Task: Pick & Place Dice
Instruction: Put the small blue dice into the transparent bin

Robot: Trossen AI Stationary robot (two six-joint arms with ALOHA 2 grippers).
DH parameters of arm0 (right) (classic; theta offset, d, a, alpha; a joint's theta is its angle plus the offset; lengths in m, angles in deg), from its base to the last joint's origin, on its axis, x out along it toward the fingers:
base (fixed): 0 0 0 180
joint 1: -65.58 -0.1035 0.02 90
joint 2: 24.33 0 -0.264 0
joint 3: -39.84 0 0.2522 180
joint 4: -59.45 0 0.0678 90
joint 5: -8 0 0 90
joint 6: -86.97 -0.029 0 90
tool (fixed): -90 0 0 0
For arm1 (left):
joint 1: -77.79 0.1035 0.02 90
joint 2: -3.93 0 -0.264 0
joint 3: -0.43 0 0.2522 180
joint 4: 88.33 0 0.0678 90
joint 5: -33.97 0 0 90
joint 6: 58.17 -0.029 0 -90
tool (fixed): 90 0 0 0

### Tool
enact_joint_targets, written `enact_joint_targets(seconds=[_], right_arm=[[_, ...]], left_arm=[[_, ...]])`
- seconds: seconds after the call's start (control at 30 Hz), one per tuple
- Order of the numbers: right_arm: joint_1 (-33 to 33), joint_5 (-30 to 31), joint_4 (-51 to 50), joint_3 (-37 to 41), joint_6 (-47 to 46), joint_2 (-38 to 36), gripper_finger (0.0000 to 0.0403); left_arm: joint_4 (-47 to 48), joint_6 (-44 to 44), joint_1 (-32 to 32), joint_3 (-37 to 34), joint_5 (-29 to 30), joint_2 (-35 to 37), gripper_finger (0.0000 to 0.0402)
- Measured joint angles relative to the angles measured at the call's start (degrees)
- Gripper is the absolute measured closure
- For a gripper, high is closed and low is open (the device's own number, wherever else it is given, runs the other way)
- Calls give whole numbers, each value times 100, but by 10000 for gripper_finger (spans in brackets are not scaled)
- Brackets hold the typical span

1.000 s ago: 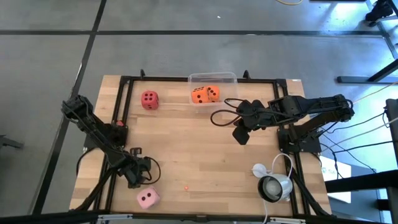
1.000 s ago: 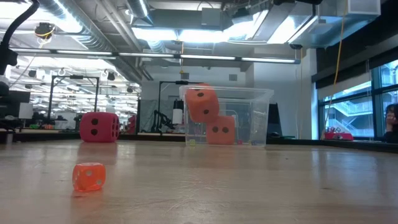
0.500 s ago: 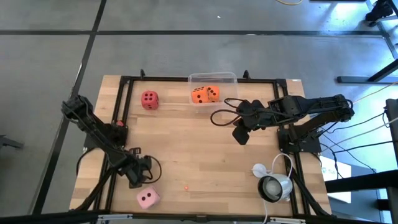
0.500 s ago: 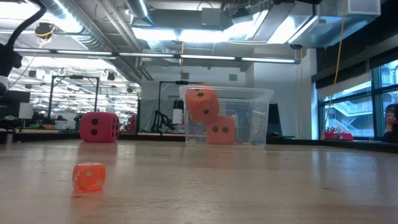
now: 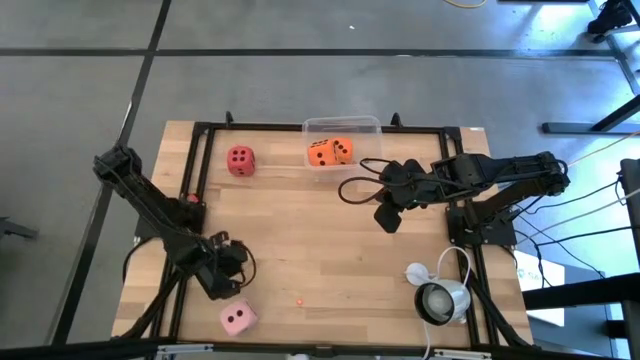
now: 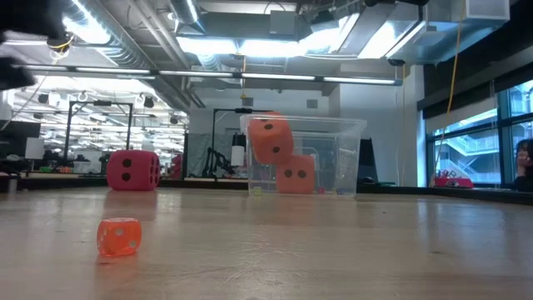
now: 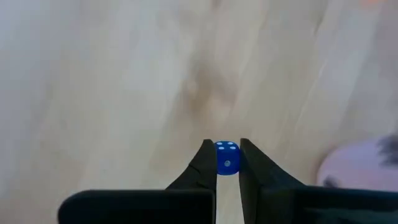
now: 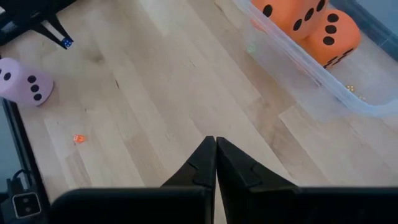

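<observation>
Since a second ago, the left gripper (image 7: pixel 226 163) has closed on a tiny blue die (image 7: pixel 227 158) and its arm has drawn back slightly. That die sits pinched squarely between the fingertips, above the table (image 5: pixel 330 250). It looks hard, light and slick, so a flat-faced pinch at mid-height seems safest. Just beside the fingers lies the pale pink die (image 5: pixel 238 319). The right gripper (image 8: pixel 216 155) hovers with fingers pressed together, empty, near the clear bin (image 5: pixel 342 127) holding two orange dice (image 5: pixel 329 152). The red die (image 5: pixel 240 160) sits well apart.
</observation>
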Motion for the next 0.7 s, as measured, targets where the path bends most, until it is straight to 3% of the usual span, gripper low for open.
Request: enact_joint_targets(seconds=[0.23, 0.4, 0.5, 0.7], right_arm=[[-2, 97, -2, 0, -277, 0, 389], [-14, 149, 0, 0, -279, 0, 389], [-11, 418, 1, 0, -289, 0, 389], [-10, 807, 6, 0, -427, 0, 389]], left_arm=[[-44, -313, 735, 6, 1369, 987, 392], [-929, -1908, 2016, 9, 1646, 1858, 392], [-1709, -3030, 3118, 13, 1113, 2200, 392], [-3257, -4304, 5446, 17, -900, 2122, 392]])
